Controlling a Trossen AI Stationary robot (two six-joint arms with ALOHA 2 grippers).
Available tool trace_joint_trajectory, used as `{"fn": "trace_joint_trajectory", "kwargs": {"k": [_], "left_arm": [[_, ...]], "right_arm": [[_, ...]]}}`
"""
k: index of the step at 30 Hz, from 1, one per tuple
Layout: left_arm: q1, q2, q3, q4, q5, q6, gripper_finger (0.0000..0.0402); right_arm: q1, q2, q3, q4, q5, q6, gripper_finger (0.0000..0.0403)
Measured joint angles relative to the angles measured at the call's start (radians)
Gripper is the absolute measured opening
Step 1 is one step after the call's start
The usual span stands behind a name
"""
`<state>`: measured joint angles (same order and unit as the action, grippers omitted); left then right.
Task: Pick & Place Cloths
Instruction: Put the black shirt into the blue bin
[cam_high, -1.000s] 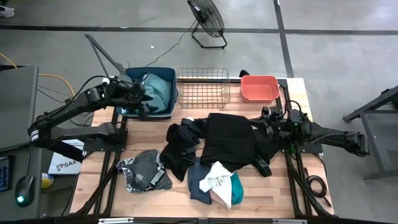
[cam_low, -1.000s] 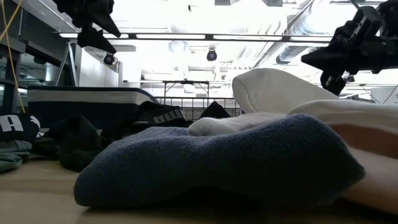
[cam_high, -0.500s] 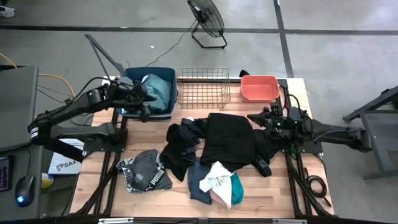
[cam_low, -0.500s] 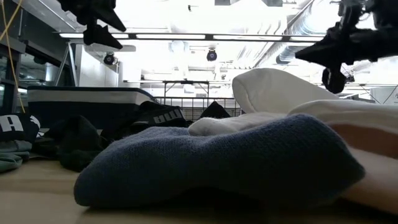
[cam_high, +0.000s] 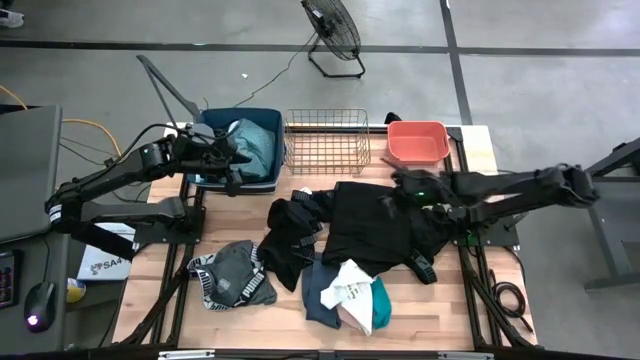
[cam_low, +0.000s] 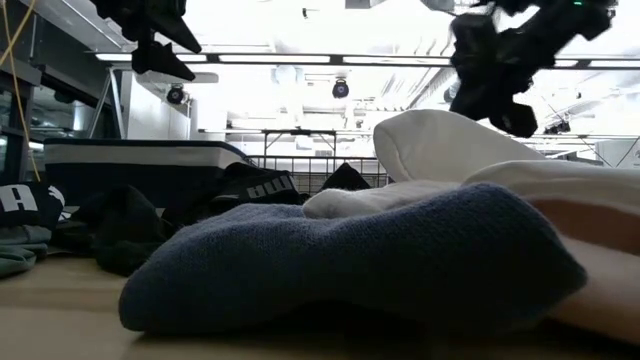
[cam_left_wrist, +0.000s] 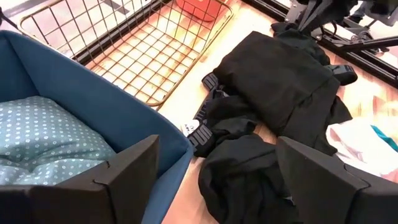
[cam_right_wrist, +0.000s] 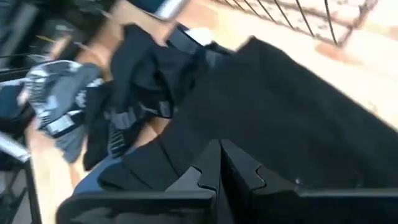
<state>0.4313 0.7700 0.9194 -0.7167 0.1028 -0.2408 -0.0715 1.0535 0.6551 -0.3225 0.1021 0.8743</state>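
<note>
- One large black garment (cam_high: 370, 225) lies at frame centre, its long axis running left to right; our right gripper (cam_high: 405, 187), fingers pressed together, hovers at its upper-right edge, nearest.
- Our left gripper (cam_high: 228, 160), fingers spread apart, hangs over the blue tub (cam_high: 262, 118), upper left.
- Wire basket (cam_high: 326, 140) stands just above the garment.

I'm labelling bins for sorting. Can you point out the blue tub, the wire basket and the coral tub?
blue tub (cam_high: 266, 116): high view, far right rim.
wire basket (cam_high: 326, 150): high view, mesh floor at the middle.
coral tub (cam_high: 416, 143): high view, inner floor.
</note>
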Motion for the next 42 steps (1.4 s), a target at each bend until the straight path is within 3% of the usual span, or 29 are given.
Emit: {"fn": "trace_joint_trajectory", "kwargs": {"k": [3,7,10,14,19,23,26,31,37,42], "left_arm": [[0.0,0.0,0.0,0.0,0.0,0.0,0.0312],[0.0,0.0,0.0,-0.001,0.0,0.005,0.0312],[0.0,0.0,0.0,-0.01,0.0,0.007,0.0312],[0.0,0.0,0.0,-0.011,0.0,0.009,0.0312],[0.0,0.0,0.0,-0.011,0.0,0.009,0.0312],[0.0,0.0,0.001,-0.015,0.0,0.009,0.0312],[0.0,0.0,0.001,-0.016,0.0,0.008,0.0312],[0.0,0.0,0.001,-0.016,0.0,0.002,0.0312],[0.0,0.0,0.001,-0.017,0.0,0.0,0.0312],[0.0,0.0,0.001,-0.019,0.0,0.0,0.0312]], "right_arm": [[0.0,0.082,0.059,0.012,-0.08,-0.05,0.0004],[0.0,0.144,0.087,0.07,-0.272,-0.127,0.0004],[0.0,0.169,0.101,0.068,-0.332,-0.164,0.0004],[0.011,0.193,0.114,0.006,-0.292,-0.275,0.0004],[0.081,0.21,0.141,-0.084,-0.143,-0.546,0.0004],[0.144,0.219,0.145,-0.134,-0.084,-0.743,0.0022],[0.183,0.226,0.146,-0.156,-0.023,-0.794,0.0062],[0.196,0.251,0.146,-0.162,0.054,-0.786,0.0162],[0.192,0.325,0.146,-0.118,0.08,-0.668,0.0291],[0.167,0.414,0.146,-0.11,0.082,-0.607,0.0355]]}}
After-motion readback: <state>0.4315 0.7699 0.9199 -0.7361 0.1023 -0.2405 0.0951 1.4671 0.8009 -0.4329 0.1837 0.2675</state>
